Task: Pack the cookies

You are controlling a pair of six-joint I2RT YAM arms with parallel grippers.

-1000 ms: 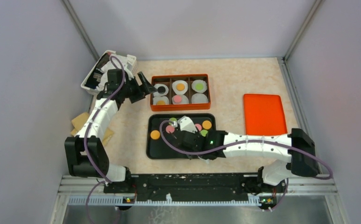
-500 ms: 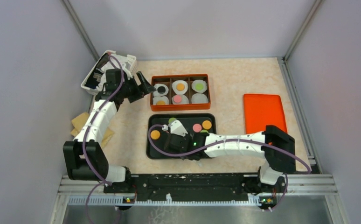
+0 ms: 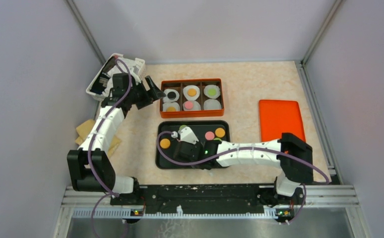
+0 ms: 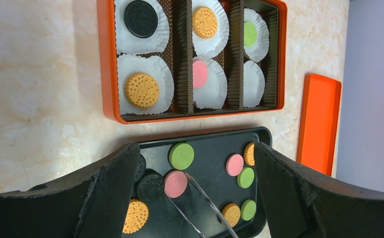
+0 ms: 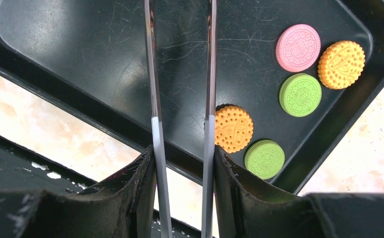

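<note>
The cookies lie on a black tray point(image 3: 160, 157): green point(image 4: 181, 155), pink point(image 4: 175, 183), black point(image 4: 149, 186), orange point(image 4: 135, 216) and several more point(image 5: 298, 47) at the right end. An orange box point(image 3: 192, 81) holds white liners with black point(image 4: 141, 18), orange point(image 4: 204, 22), green point(image 4: 250, 33), orange point(image 4: 141, 90) and pink point(image 4: 200, 74) cookies; one liner point(image 4: 253, 83) is empty. My left gripper point(image 3: 155, 91) is open beside the box's left end. My right gripper point(image 5: 182, 153) is shut on metal tongs point(image 5: 153, 74). The tong tips point(image 4: 186, 174) sit at the pink cookie; I cannot tell whether they grip it.
An orange lid point(image 3: 279, 120) lies flat at the right. A white basket point(image 3: 130, 63) stands at the back left corner, tan pieces point(image 3: 85, 130) beside the left arm. Grey walls close in on three sides.
My right arm has moved a little left and down over the tray with the tongs. The left gripper has barely moved.
</note>
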